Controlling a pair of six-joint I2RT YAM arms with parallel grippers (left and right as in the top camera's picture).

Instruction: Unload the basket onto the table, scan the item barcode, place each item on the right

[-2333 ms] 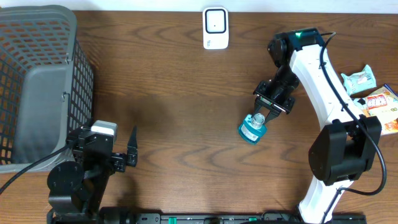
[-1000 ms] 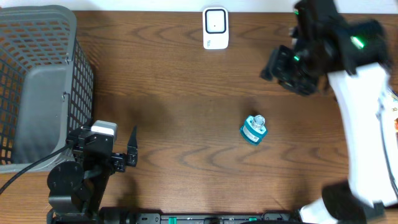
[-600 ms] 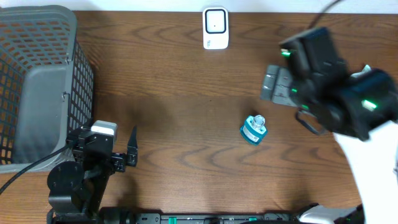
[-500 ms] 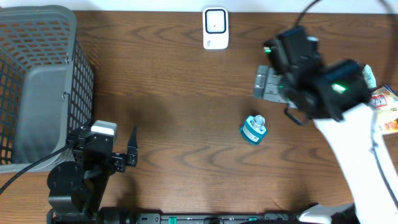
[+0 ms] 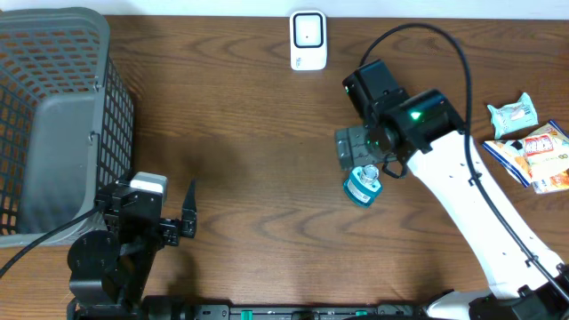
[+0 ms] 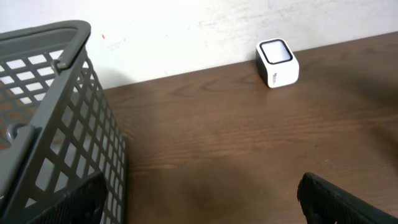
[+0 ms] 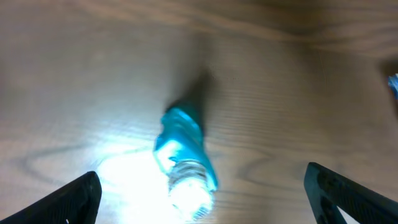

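Item: small teal bottle (image 5: 362, 187) with a clear cap, on the wood table (image 5: 249, 133) right of centre, free of any grip. It is blurred in the right wrist view (image 7: 184, 159), but overhead it is plainly upright. White scanner (image 5: 308, 40), dark-rimmed window, sits at the far edge, well apart.

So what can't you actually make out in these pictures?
Barcode on the small teal bottle: too small overhead, blurred and glared out in the right wrist view.
Colourful snack packets: print too small overhead, one cut by the right edge.
Grey mesh basket: left side cut off overhead.
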